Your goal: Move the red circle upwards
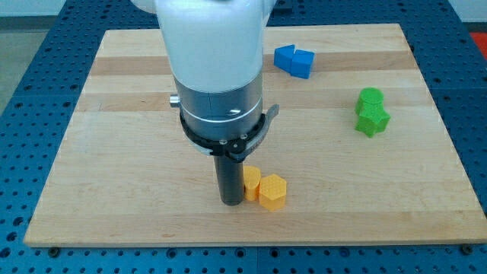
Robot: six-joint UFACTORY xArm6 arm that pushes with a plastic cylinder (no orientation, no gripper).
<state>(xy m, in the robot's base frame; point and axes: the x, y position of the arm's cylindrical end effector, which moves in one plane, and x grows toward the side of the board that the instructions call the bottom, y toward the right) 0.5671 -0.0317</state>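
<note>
No red circle shows anywhere in the camera view; it may be hidden behind the arm. My tip [231, 202] rests on the board near the view's bottom centre. It touches or nearly touches the left side of a yellow block [251, 183]. A yellow hexagon block [272, 192] sits right against that block on its right.
Two blue blocks [294, 60] lie together at the view's top, right of centre. Two green blocks [371, 112] sit stacked close at the view's right. The arm's white and grey body [217, 68] hides the board's upper middle. The wooden board [114, 190] ends in blue table all around.
</note>
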